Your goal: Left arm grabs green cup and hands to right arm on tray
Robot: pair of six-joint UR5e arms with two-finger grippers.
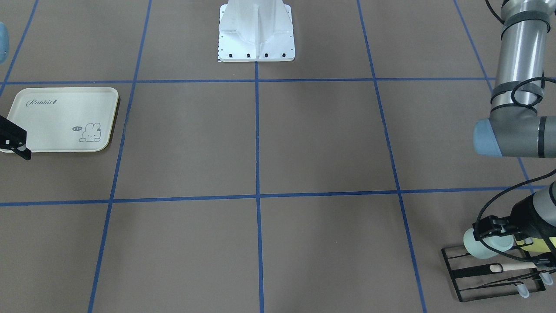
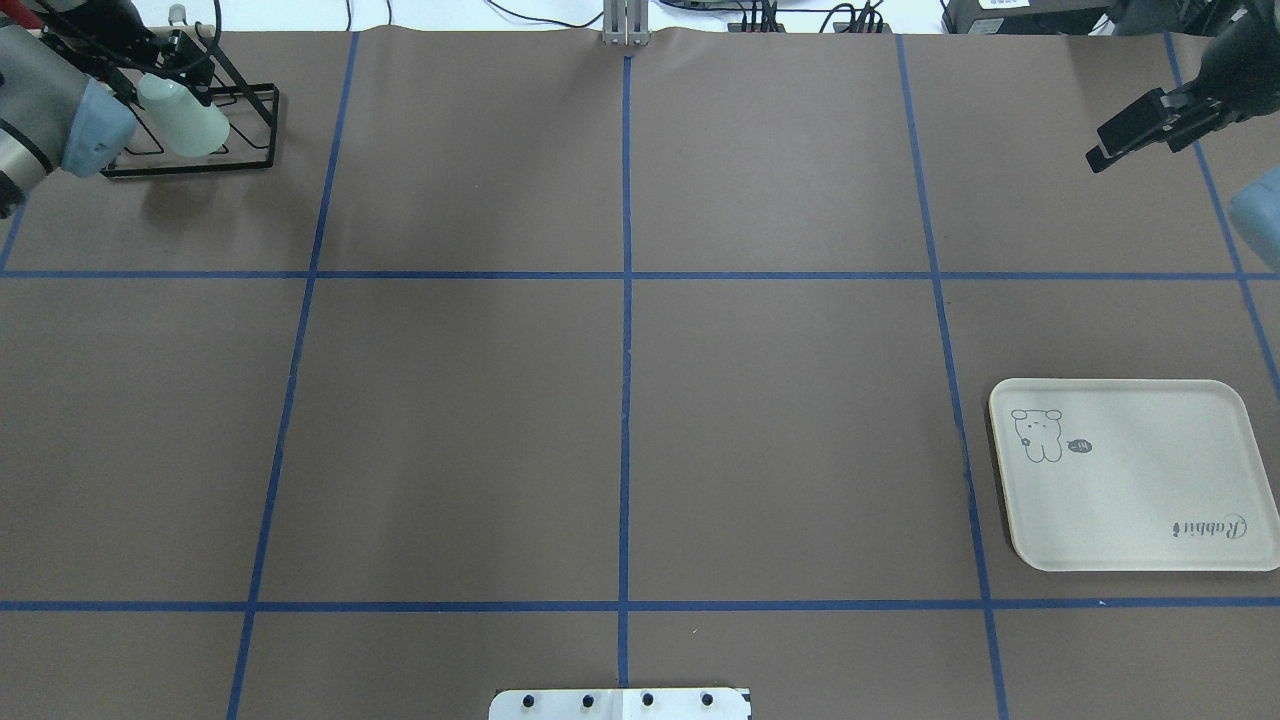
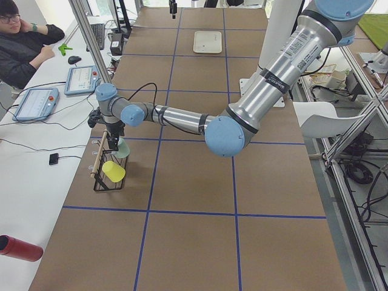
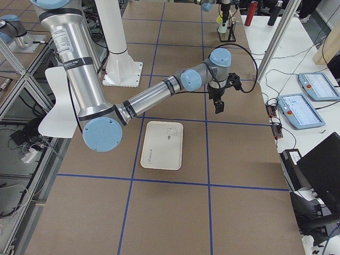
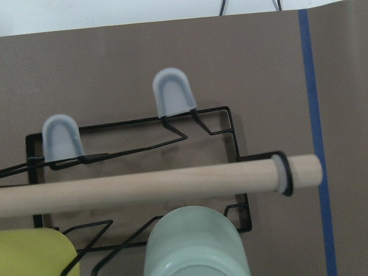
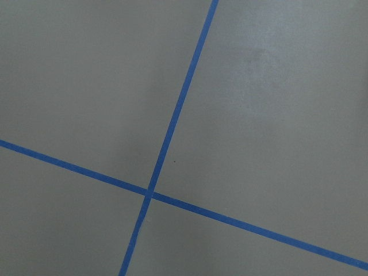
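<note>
The green cup lies tilted on the black wire rack at the table's far left corner. It also shows in the overhead view and at the bottom of the left wrist view. My left gripper is right at the cup, with a black finger across its upper side. I cannot tell whether it grips. The cream tray lies flat and bare on the right side. My right gripper hovers far beyond the tray. It is open and holds nothing.
A pale yellow cup sits on the rack beside the green one. A wooden rod runs across the rack, with two capped pegs behind it. The robot's white base stands at the table's near edge.
</note>
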